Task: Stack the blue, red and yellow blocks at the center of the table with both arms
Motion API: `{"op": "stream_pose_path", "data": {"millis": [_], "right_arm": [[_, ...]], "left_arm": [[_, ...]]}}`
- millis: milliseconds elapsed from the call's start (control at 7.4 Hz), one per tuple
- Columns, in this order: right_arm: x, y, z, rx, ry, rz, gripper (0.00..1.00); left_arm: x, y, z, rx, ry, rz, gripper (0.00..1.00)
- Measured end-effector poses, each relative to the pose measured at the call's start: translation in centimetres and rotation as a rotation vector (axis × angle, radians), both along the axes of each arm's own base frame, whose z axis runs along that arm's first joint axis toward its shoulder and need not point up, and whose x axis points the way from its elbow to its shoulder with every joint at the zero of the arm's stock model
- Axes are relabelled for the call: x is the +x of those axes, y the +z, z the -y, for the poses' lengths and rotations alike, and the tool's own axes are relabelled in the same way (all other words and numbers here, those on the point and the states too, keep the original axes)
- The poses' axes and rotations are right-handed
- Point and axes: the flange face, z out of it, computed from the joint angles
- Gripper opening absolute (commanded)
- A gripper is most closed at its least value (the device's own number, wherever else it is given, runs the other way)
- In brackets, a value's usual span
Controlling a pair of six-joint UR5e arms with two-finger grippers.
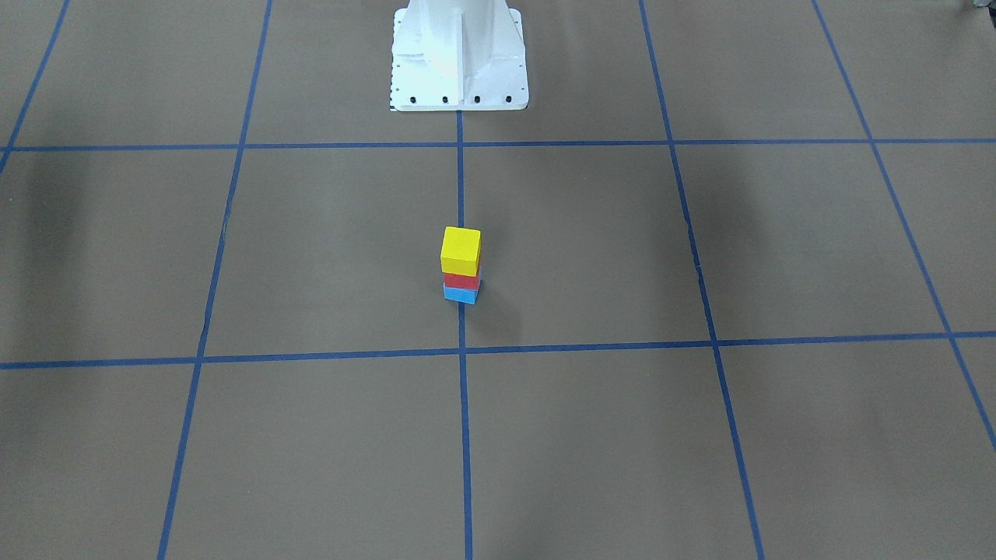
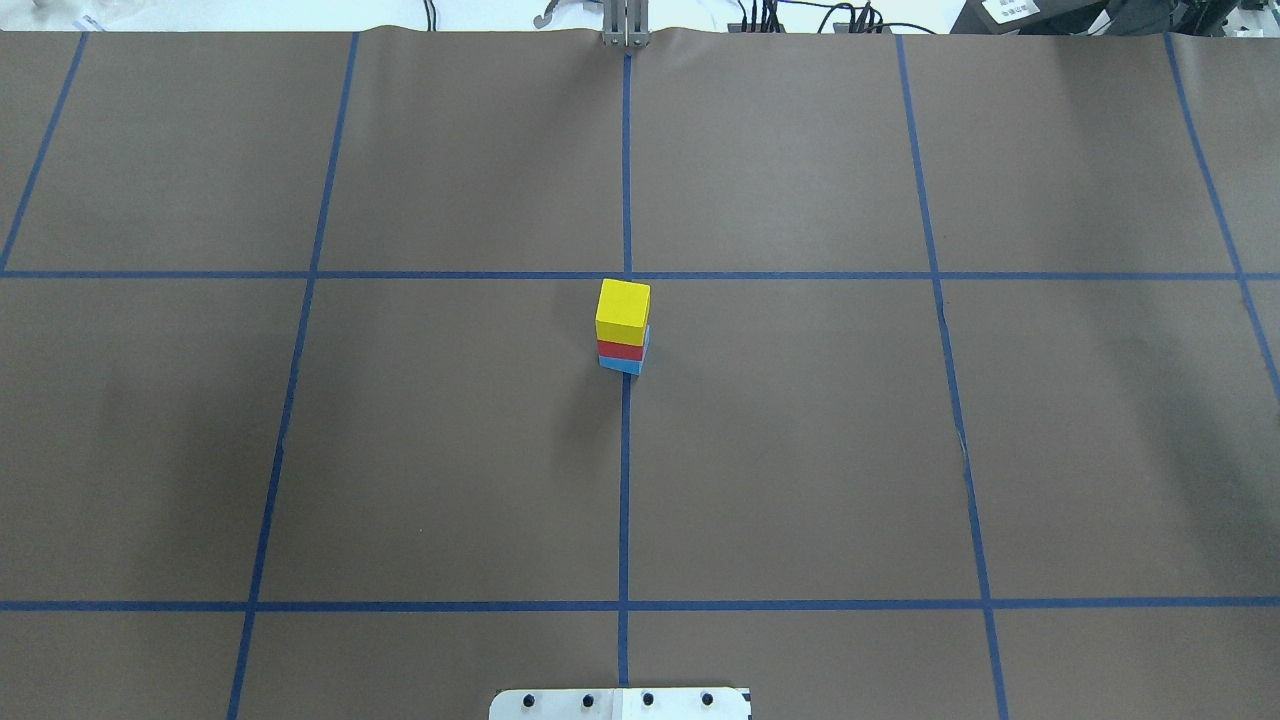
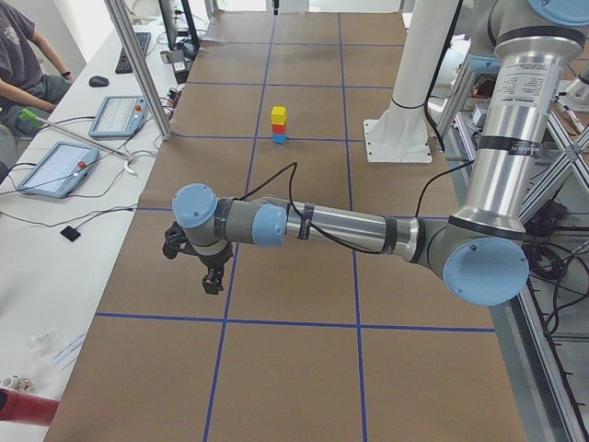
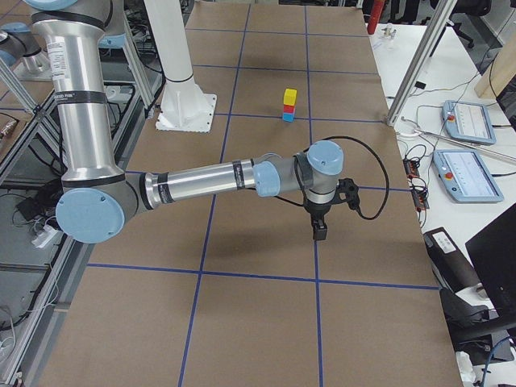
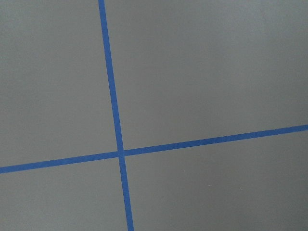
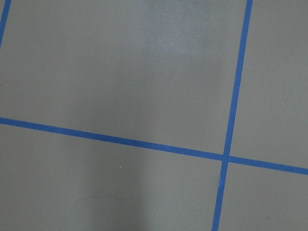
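The three blocks stand as one stack at the middle of the table (image 2: 800,420), on a blue tape line. The yellow block (image 2: 622,311) is on top, the red block (image 2: 620,350) in the middle and the blue block (image 2: 620,364) at the bottom. The same yellow block (image 1: 461,250) tops the stack in the front view. Nothing touches the stack. My left gripper (image 3: 213,281) hangs over the table far from the blocks, and so does my right gripper (image 4: 320,231). Both show only in the side views, so I cannot tell whether they are open or shut. The wrist views hold only table and tape.
The white bolted pedestal (image 1: 459,54) stands behind the stack on the robot's side. Beside the table's far edge are tablets (image 3: 55,166), a keyboard, cables and a seated person (image 3: 18,55). Metal frame posts (image 4: 415,68) rise at that edge.
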Motion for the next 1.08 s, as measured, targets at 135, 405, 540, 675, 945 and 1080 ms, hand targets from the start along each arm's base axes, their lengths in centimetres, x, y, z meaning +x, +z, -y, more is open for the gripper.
{"op": "stream_pose_path", "data": {"millis": [135, 405, 540, 675, 945, 1080], "right_arm": [[0.0, 0.2, 0.0, -0.004, -0.001, 0.000, 1.00], [0.0, 0.4, -0.2, -0.007, -0.001, 0.001, 1.00], [0.0, 0.3, -0.3, -0.008, 0.001, 0.003, 1.00], [0.0, 0.3, -0.4, -0.008, 0.002, 0.004, 1.00], [0.0, 0.4, -0.5, -0.017, 0.004, 0.009, 1.00], [-0.1, 0.5, -0.6, -0.020, 0.005, 0.012, 1.00]], "left_arm": [[0.0, -0.4, -0.1, 0.008, -0.001, 0.002, 1.00], [-0.1, -0.6, -0.4, 0.014, -0.002, 0.006, 1.00], [0.0, -0.7, -0.8, 0.016, -0.002, 0.006, 1.00], [0.0, -0.7, -1.1, 0.017, -0.001, 0.006, 1.00], [0.1, -0.8, -1.2, 0.019, 0.000, 0.006, 1.00], [0.1, -0.9, -1.2, 0.021, 0.002, 0.003, 1.00]]}}
